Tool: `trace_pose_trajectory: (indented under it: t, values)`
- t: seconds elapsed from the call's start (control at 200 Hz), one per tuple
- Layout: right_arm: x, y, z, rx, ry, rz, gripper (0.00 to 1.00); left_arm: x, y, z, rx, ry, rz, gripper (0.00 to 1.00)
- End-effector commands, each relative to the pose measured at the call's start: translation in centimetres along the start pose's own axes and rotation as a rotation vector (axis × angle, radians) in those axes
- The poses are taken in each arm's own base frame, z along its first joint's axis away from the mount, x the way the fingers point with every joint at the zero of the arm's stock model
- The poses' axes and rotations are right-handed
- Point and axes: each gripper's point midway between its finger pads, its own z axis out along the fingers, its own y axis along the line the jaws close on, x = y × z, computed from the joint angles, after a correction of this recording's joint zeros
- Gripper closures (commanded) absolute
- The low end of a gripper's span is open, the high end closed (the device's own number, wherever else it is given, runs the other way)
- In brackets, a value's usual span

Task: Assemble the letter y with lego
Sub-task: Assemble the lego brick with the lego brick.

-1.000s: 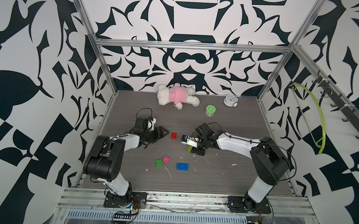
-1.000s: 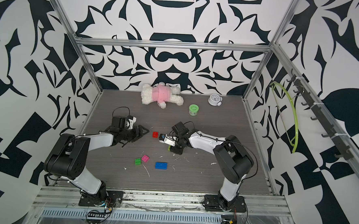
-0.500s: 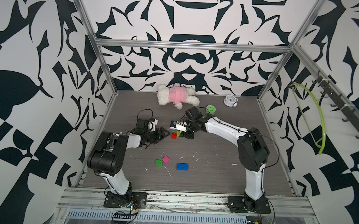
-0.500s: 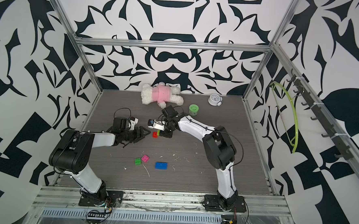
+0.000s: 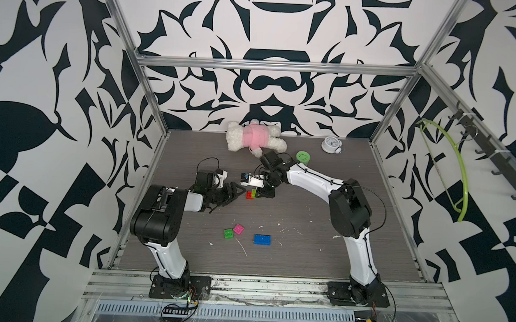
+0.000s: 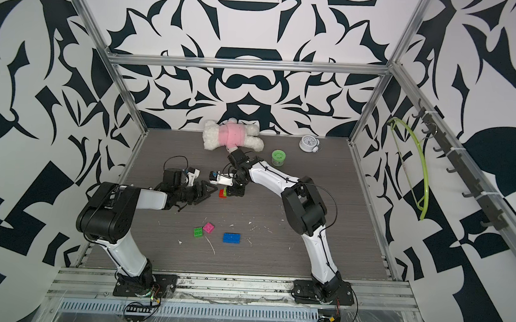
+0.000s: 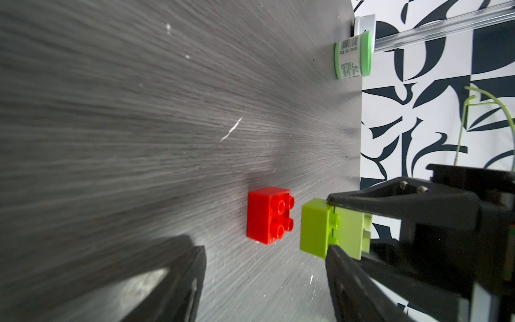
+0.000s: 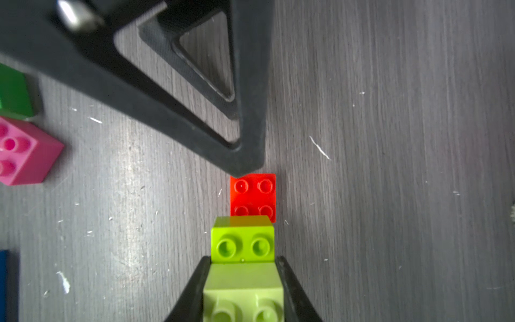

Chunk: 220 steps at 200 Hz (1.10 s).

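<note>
Left gripper (image 5: 233, 195) half open, empty, one fingertip (image 8: 246, 163) beside the red brick (image 5: 249, 195) on the table (image 5: 307, 240). Right gripper (image 5: 262, 193), clamped on the pale yellow-green brick (image 8: 242, 281) with lime brick (image 8: 242, 239) attached, has swung across to it: stem joining appears imminent.

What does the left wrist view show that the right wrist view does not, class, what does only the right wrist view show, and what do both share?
Only the left wrist view: the green-lidded jar and the patterned wall behind it.
Only the right wrist view: the pink brick, the green brick and an edge of the blue brick.
Both: the red brick on the table, and the right gripper shut on the joined lime pair, close to the red brick but not joined to it.
</note>
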Motion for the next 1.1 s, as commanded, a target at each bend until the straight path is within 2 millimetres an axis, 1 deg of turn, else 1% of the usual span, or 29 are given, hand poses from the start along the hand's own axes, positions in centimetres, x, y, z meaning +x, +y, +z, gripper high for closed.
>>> trace_pose_trajectory:
  t: [0.0,0.215,0.635,0.865,0.965,1.095]
  values:
    - [-1.8,-0.4,-1.1,0.004,-0.037,-0.025,0.70,1.0,1.4,0.4,-0.014,0.022,-0.031,0.27]
    - [-2.2,-0.9,-0.8,0.000,-0.036,-0.038,0.70,1.2,2.1,0.8,-0.020,0.032,-0.035,0.27]
    - [-1.8,-0.7,-0.4,-0.020,-0.016,-0.042,0.70,1.7,2.8,1.8,0.014,0.053,-0.032,0.30]
    - [-1.9,-0.9,-0.3,-0.018,-0.014,-0.049,0.70,2.0,3.3,2.3,0.017,0.072,-0.039,0.32]
    - [-2.1,-1.0,-0.2,-0.015,-0.015,-0.052,0.70,2.4,3.6,2.6,0.014,0.086,-0.044,0.33]
    - [-2.1,-0.8,0.1,-0.023,-0.009,-0.054,0.71,2.7,3.8,2.7,0.006,0.094,-0.048,0.33]
